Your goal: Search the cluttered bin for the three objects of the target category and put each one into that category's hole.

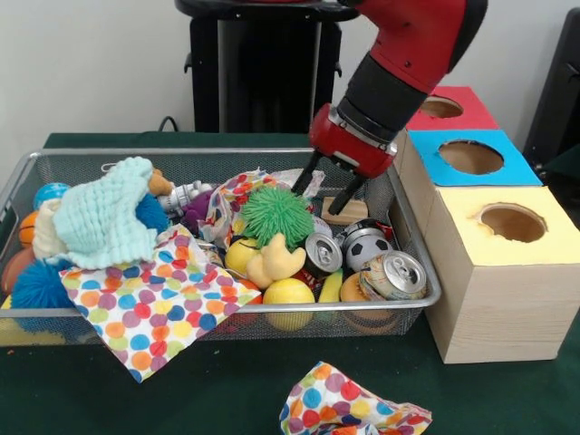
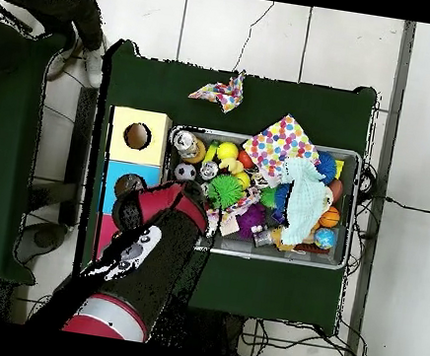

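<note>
A: As seen across the green desk (image 1: 227, 390): wire bin (image 1: 27, 172) crammed with toys and cloths. Just beside its right end, a row of three holed boxes: yellow-topped box (image 1: 507, 272) nearest the camera, then blue-topped box (image 1: 507, 168), then red-topped box (image 1: 471, 116).

B: And the red arm (image 1: 408, 54)?

A: Coming down over the bin's far right corner. Claw (image 1: 328, 188) spread wide, gripping nothing, hanging just above a wooden block (image 1: 346, 213).

B: Target category?

A: Judging by count, probably cans, though not certain. Silver can (image 1: 322, 252) just camera-side of the claw and lower, tilted, top facing up and forward. Second can (image 1: 396, 275) further toward the camera, against the bin's right front corner, on its side, long axis running roughly front to back. Perhaps a third between them; hard to tell.

B: So, next move?

A: Likely a short shift toward the camera and down onto the nearer can, closing across its body rather than its ends. Which hole suits cans: cannot tell.
</note>
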`<state>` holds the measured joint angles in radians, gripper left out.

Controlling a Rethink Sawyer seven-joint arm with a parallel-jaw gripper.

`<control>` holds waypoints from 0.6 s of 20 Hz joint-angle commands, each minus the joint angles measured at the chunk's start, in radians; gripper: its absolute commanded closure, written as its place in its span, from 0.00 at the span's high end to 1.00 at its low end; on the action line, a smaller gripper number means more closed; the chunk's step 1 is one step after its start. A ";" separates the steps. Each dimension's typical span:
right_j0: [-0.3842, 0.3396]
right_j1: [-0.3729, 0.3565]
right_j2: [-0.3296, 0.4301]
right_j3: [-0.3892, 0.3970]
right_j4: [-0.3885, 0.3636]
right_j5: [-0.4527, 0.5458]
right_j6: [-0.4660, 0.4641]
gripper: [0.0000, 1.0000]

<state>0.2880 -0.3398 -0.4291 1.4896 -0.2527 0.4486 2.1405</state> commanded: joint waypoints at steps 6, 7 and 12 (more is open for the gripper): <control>0.039 0.121 0.034 -0.075 0.015 -0.012 0.154 1.00; 0.043 0.124 0.032 -0.075 0.023 -0.017 0.166 1.00; 0.047 0.133 0.027 -0.072 0.080 -0.043 0.233 1.00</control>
<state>0.3418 -0.2624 -0.4361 1.4726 -0.2469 0.4486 2.1405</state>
